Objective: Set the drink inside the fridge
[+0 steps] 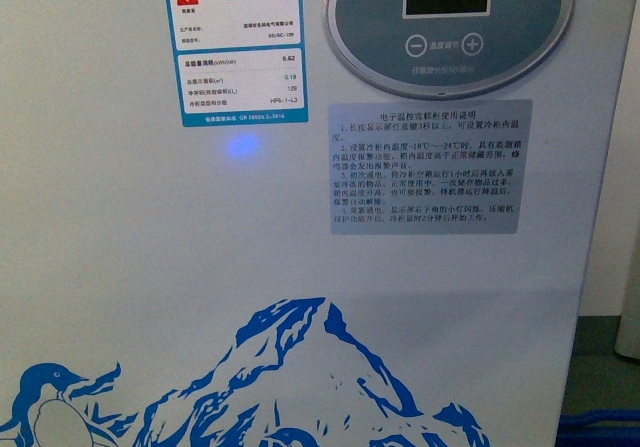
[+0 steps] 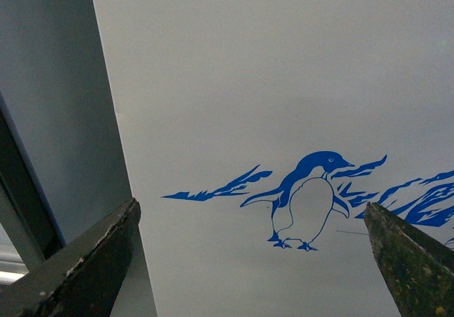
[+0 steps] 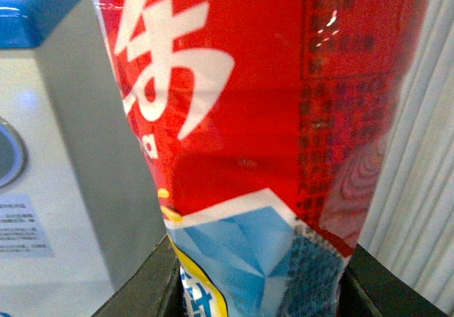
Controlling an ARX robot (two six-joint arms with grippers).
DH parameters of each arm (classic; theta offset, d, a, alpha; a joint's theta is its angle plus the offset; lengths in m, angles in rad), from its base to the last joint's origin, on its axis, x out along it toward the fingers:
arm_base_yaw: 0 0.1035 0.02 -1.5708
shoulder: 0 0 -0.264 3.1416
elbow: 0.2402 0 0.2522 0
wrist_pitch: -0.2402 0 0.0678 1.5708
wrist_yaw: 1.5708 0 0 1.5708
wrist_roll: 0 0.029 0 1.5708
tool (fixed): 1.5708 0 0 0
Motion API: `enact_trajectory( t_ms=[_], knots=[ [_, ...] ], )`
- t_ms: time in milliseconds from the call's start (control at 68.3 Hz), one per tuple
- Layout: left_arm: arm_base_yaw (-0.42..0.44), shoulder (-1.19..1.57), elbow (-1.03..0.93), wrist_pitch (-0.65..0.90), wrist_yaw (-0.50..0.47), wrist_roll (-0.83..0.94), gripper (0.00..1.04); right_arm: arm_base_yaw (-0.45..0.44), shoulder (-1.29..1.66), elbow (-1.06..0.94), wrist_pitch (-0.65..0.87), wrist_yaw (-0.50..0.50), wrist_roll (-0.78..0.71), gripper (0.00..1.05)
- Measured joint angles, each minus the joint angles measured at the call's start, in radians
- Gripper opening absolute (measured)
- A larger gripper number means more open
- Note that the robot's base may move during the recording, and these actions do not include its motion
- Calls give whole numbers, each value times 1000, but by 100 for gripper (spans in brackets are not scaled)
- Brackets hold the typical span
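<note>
The fridge point(image 1: 200, 257) fills the front view at close range: a white front panel with a blue mountain-and-penguin graphic, an energy label and an oval control panel point(image 1: 450, 22). Neither arm shows in that view. In the left wrist view my left gripper point(image 2: 252, 221) is open and empty, its dark fingertips point(image 2: 106, 249) spread wide before the fridge's penguin graphic point(image 2: 305, 200). In the right wrist view my right gripper point(image 3: 259, 288) is shut on the drink point(image 3: 241, 104); its red label with white characters fills the frame. Beside it the fridge's white corner and blue top rim point(image 3: 35, 8) show.
A grey sheet of printed instructions point(image 1: 423, 167) and a small blue light point(image 1: 243, 147) sit on the fridge front. A grey upright panel point(image 2: 50, 104) stands beside the fridge in the left wrist view. A pale ribbed wall or curtain point(image 3: 425, 175) lies behind the drink.
</note>
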Motion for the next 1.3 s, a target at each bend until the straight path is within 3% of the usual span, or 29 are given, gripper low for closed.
enact_trajectory(
  t_ms=[190,469,1304],
  knots=[
    [0,0,0,0,0,0,97,-105,-12,-3,-12,-51,0,39],
    [0,0,0,0,0,0,97,-160,-28,-27,-30,-90,19,39],
    [0,0,0,0,0,0,97,-176,-63,-84,-28,-71,53,39]
  ],
)
